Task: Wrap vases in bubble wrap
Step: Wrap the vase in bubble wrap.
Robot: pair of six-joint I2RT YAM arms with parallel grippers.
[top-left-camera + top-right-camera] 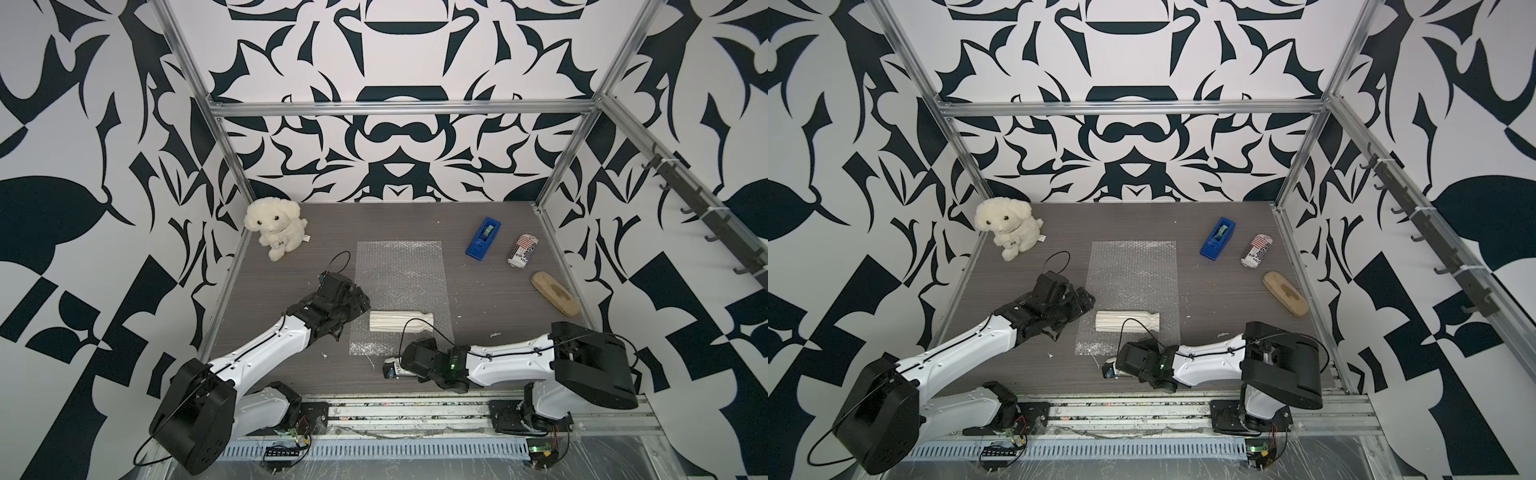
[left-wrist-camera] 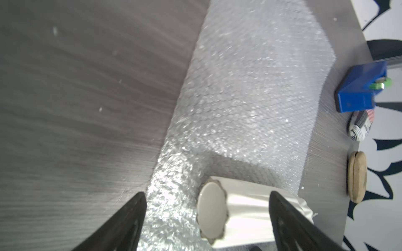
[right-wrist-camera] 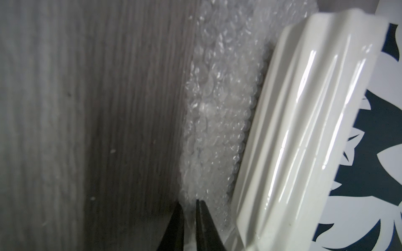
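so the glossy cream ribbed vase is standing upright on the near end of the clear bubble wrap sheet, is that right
Not quite. The glossy cream ribbed vase is lying on its side, not standing upright. It does rest on the near end of the clear bubble wrap sheet. Both top views show this.

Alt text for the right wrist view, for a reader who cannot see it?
The right gripper, jaws nearly together, is closing on an edge of the bubble wrap. A glossy cream ribbed vase lies on the wrap beside it, over a grey wood-grain table.
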